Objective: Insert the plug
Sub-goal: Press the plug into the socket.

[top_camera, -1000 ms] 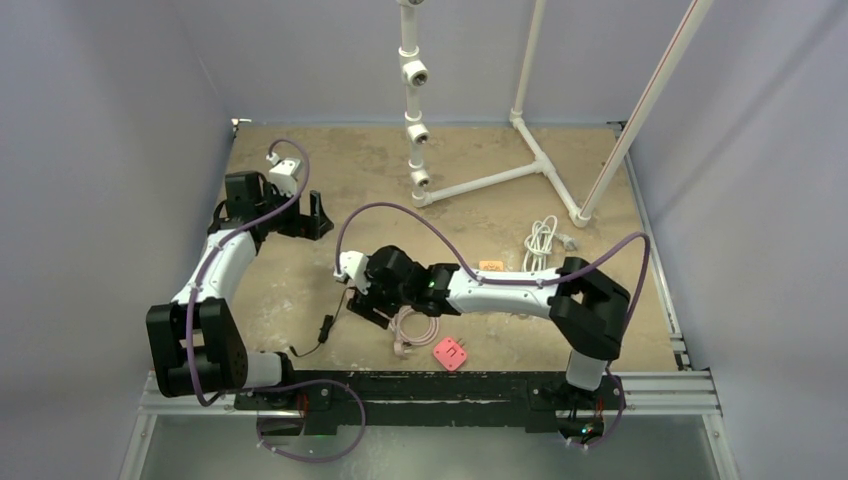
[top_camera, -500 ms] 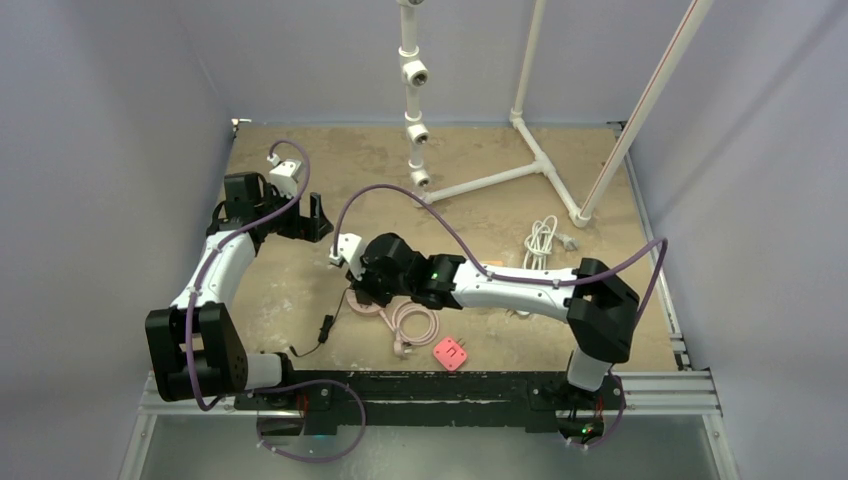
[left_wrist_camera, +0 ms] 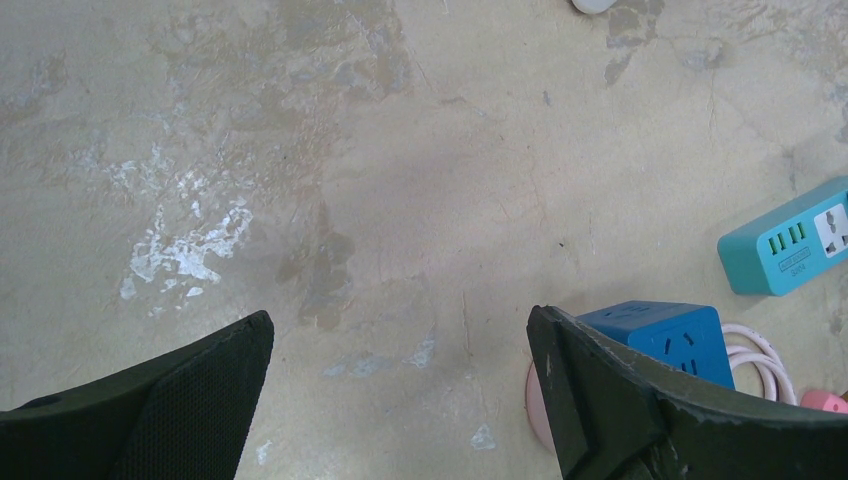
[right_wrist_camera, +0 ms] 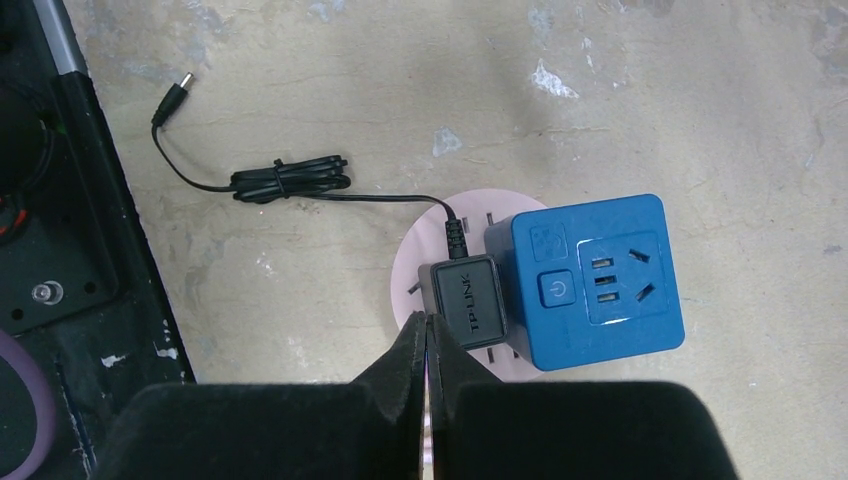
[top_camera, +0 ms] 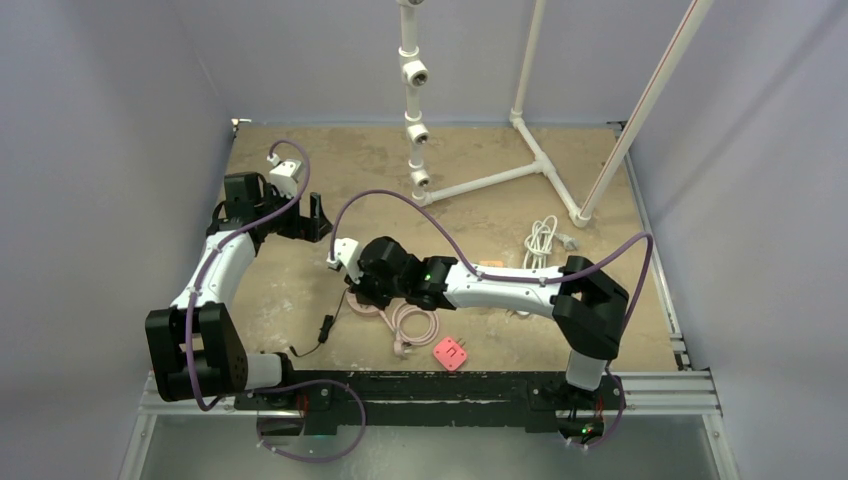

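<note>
Left wrist: my left claw [left_wrist_camera: 400, 400] spread wide, empty, over bare table [left_wrist_camera: 400, 180] | right wrist: bundled black cable [right_wrist_camera: 290, 180] at left | TP-LINK adapter plug [right_wrist_camera: 470, 300] flush against blue socket cube [right_wrist_camera: 598, 280], on its left face | my right claw [right_wrist_camera: 428, 345] clenched, tips at the plug's near edge | open table right of the cube

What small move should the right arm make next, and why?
Probably push the black adapter down into the round pink power strip with the right gripper. Its jaws are shut, tips at the adapter's near edge; the adapter lies against the cube's side, but full seating cannot be seen.
</note>
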{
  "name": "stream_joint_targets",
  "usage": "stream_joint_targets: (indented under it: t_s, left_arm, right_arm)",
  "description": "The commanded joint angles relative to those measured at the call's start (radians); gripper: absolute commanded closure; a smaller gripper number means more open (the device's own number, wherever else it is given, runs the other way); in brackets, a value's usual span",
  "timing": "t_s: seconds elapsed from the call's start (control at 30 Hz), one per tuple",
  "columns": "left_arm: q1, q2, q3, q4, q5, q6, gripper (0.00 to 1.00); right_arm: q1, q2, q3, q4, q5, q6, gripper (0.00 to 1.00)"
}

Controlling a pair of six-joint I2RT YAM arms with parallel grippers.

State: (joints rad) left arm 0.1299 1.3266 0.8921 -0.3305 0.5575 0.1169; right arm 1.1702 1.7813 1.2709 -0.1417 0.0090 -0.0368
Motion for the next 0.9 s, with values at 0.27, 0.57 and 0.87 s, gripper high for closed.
stream_joint_targets:
  t_s: [0.27,0.57,0.87]
  left_arm:
    - [0.006,-0.02,0.022,0.025,0.025,0.012,0.01]
    - [0.006,-0.017,0.018,0.025,0.022,0.011,0.01]
    - [0.006,-0.013,0.019,0.023,0.022,0.012,0.01]
  right_arm:
    - [-0.007,0.021,0.009,0.068,0.021,-0.021,1.0]
    - [-0.024,0.04,-0.005,0.091,0.013,-0.026,1.0]
    - [-0.029,0.018,-0.017,0.096,0.017,-0.021,1.0]
